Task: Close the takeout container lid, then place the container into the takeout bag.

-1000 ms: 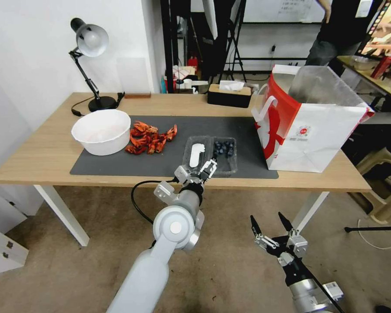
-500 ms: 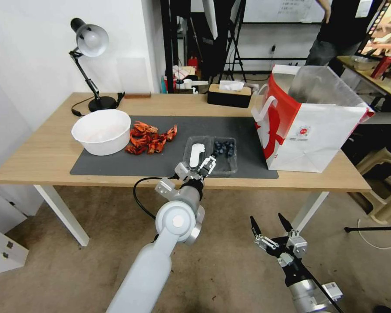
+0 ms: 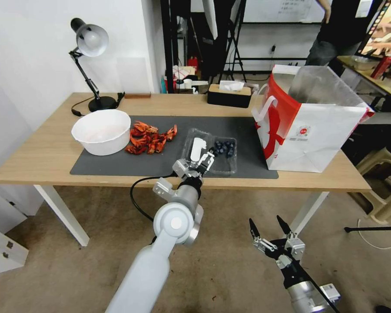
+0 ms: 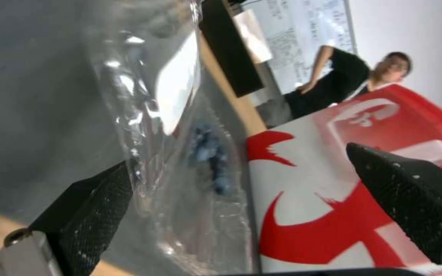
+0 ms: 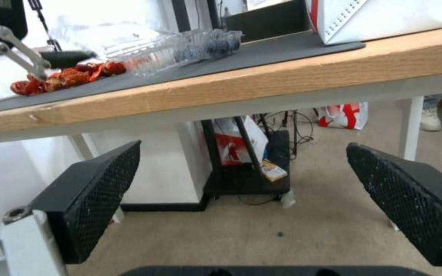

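The takeout container (image 3: 223,152) lies open on the dark mat, its berry half holding dark blueberries (image 4: 210,153). Its lid (image 3: 197,148), clear with a long white label (image 4: 177,84), is tilted up off the mat on the side away from the takeout bag. My left gripper (image 3: 194,163) is open at the container's near edge, one finger (image 4: 90,214) against the lid's outer face and the other (image 4: 410,191) apart in the air. The takeout bag (image 3: 310,126) stands open at the mat's right end. My right gripper (image 3: 265,221) hangs open below the table's front edge.
A round white bowl (image 3: 101,131) and a pile of red crayfish (image 3: 150,138) lie left of the container. A desk lamp (image 3: 89,43) and a tissue box (image 3: 229,94) stand at the back. The table's front edge (image 5: 231,92) runs above the right gripper.
The lid has risen from lying flat on the mat to a tilt. My left gripper has shifted slightly left and forward under it. The right arm has barely moved.
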Robot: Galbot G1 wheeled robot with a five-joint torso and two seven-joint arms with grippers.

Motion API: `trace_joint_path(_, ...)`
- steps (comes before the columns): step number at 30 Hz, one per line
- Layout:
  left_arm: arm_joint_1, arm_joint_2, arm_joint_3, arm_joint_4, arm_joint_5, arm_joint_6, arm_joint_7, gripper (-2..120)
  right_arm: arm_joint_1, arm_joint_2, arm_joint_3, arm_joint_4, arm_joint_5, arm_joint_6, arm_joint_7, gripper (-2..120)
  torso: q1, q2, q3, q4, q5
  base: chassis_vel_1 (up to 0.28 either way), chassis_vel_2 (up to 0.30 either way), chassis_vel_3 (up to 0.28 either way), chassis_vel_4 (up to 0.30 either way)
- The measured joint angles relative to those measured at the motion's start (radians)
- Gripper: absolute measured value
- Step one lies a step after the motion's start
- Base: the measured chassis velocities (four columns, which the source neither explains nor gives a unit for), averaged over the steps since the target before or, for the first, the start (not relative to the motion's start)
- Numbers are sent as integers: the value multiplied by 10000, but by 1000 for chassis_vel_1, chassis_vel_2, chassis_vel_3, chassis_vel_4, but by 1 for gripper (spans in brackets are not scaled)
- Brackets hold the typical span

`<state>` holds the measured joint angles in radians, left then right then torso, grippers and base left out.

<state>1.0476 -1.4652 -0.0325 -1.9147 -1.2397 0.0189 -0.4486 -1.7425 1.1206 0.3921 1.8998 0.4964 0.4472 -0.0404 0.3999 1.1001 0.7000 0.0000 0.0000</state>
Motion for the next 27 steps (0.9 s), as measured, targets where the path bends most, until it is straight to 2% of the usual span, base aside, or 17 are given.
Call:
trace_joint_path(6,84,97,81,-91,280,-21,669,100,-61,-3,15,0,-40,55,-5,100,0,0,0,-1,0,0,0,0,0)
trace_joint_path(10,136,242,164,-133,564,-24,1369,100,-134,-9,73,26,-84,102,-7,100,0,0,0,0,0,0,0,0,0)
trace_joint_path(14,112,314,234,-138,636,-19,1520,100,-155,-12,100,31,-96,114,-8,100,0,0,0,0,0,0,0,0,0)
trace_joint_path(18,-74,572,397,-55,734,29,2412,100,-211,-16,190,34,-129,146,-10,100,0,-2,0,0,0,0,0,0,0)
trace_joint_path(19,-74,572,397,-55,734,29,2412,100,-211,-16,190,34,-129,146,-10,100,0,-2,0,0,0,0,0,0,0)
trace_joint_path(22,-249,746,518,58,715,207,2927,100,-250,-2,247,45,-156,150,-9,100,0,-2,0,0,0,0,0,0,0)
trace_joint_path(27,-529,798,676,245,563,399,3047,100,-275,7,287,43,-173,155,-9,100,0,-2,0,0,0,0,0,0,0)
